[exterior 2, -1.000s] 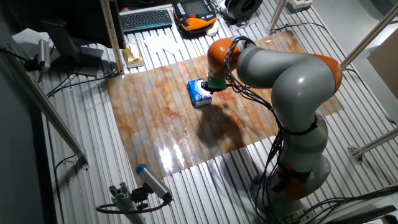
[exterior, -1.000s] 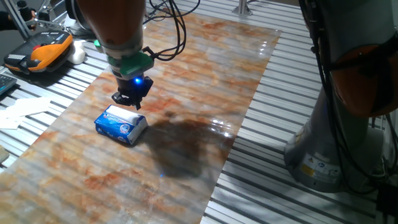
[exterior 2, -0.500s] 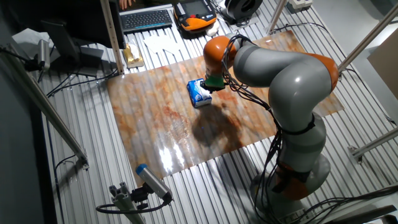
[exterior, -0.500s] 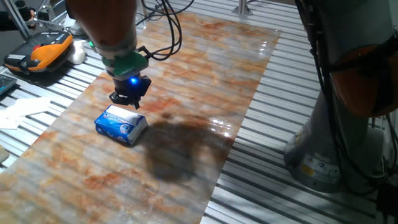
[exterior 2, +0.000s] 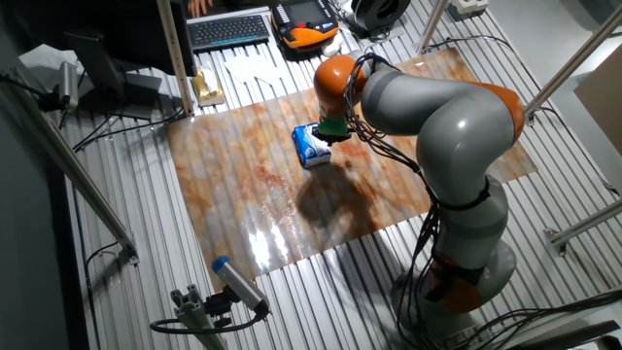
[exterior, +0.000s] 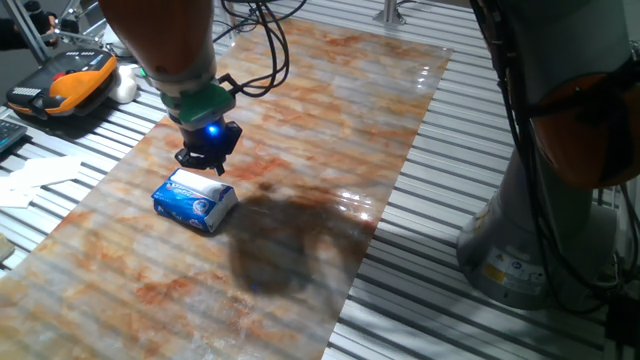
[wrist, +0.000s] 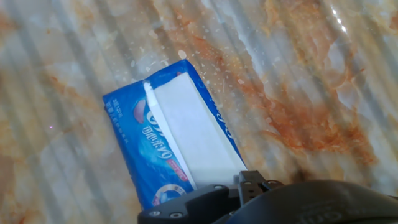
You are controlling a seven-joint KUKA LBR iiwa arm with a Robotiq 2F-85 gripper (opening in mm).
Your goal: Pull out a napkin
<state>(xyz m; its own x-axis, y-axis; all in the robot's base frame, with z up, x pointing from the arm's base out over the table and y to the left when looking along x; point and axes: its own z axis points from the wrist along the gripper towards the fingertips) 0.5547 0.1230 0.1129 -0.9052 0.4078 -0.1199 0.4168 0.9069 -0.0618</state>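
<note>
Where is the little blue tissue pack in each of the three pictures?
One fixed view: the tissue pack lies left of centre on the marbled mat, just below the gripper.
The other fixed view: the tissue pack is upper middle, beside the arm's orange end.
Hand view: the tissue pack fills the middle, white strip up.
Shared landmark: the marbled mat under it.
</note>
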